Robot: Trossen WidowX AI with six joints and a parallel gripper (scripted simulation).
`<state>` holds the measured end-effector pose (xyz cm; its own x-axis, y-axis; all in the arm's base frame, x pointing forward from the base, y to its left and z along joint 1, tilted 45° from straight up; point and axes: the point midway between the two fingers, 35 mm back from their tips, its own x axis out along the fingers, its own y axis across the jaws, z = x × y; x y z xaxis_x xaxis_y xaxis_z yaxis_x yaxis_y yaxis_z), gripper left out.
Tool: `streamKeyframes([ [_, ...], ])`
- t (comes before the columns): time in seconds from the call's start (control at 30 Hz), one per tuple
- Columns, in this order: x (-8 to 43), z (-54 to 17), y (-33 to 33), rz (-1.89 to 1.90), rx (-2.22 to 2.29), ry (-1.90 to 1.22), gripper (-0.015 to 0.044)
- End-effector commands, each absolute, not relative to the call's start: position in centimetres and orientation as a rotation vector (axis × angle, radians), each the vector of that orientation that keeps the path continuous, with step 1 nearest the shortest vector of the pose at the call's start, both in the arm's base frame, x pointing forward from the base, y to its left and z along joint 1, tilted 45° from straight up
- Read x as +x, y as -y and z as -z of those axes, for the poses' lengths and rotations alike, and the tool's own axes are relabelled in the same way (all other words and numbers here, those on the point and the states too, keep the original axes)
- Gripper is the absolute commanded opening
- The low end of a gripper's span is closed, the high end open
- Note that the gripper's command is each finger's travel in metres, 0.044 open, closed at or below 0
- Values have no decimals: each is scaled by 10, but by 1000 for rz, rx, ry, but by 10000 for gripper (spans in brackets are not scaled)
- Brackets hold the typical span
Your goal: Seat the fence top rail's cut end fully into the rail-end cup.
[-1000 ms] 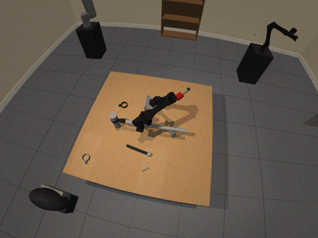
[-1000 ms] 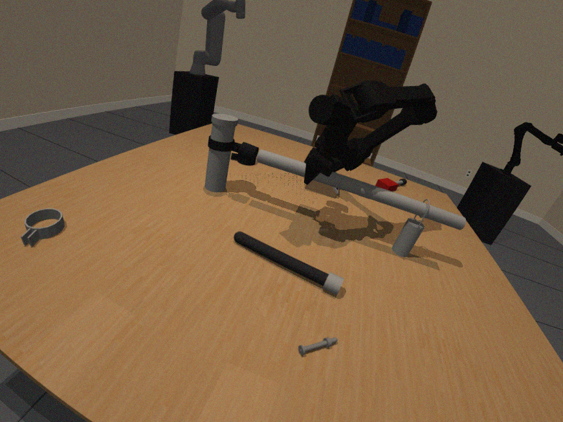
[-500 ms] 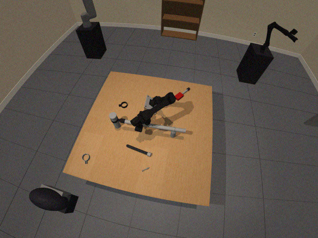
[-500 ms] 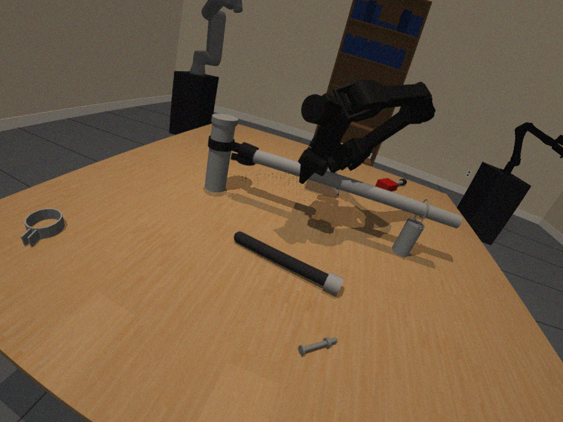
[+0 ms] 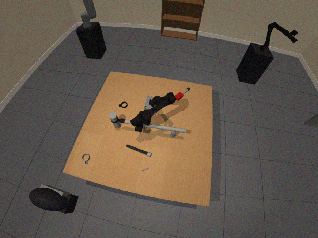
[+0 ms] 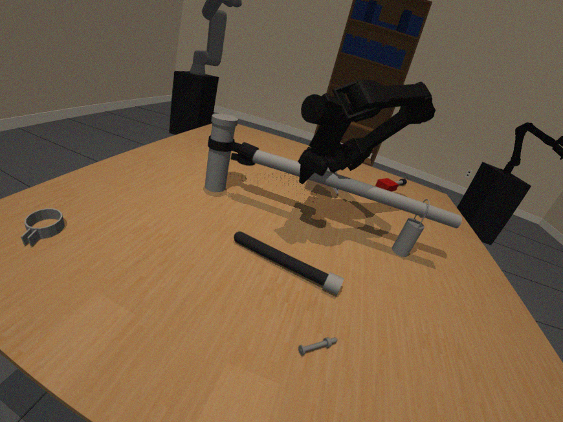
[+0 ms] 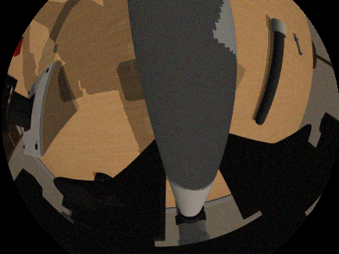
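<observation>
The grey rail (image 5: pixel 161 127) (image 6: pixel 375 194) (image 7: pixel 187 80) runs through the wire loop of the short post (image 5: pixel 173 133) (image 6: pixel 407 238). Its other end meets the mouth of the black end cup (image 5: pixel 122 120) (image 6: pixel 247 149) (image 7: pixel 190 218), with no gap showing; how deep it sits inside is hidden. The cup hangs on the black band (image 6: pixel 219 144), high on the big post (image 5: pixel 116 125) (image 6: pixel 217 173), a little below the post cap (image 6: pixel 224 118). My gripper (image 5: pixel 142 126) (image 6: pixel 313 171) (image 7: pixel 184 137) is shut on the rail, between the cup and the loop, nearer the cup.
A dark tube with a light end (image 5: pixel 137 149) (image 6: pixel 281 259) (image 7: pixel 273 68) and a bolt (image 5: pixel 145 169) (image 6: pixel 316 345) (image 7: pixel 297 39) lie in front of the rail. A grey clamp ring (image 6: pixel 58 227) lies front left. A black ring lies behind the post. A red block (image 5: pixel 179 95) (image 6: pixel 386 184) is behind.
</observation>
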<state>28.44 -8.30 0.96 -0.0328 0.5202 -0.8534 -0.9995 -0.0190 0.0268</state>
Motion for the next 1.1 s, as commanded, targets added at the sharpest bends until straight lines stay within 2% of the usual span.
streamKeyframes([
  [0.0, 285, -9, 89, -1441, -803, -819, 0],
  [1.07, 285, -10, 84, -1449, -792, -815, 0],
])
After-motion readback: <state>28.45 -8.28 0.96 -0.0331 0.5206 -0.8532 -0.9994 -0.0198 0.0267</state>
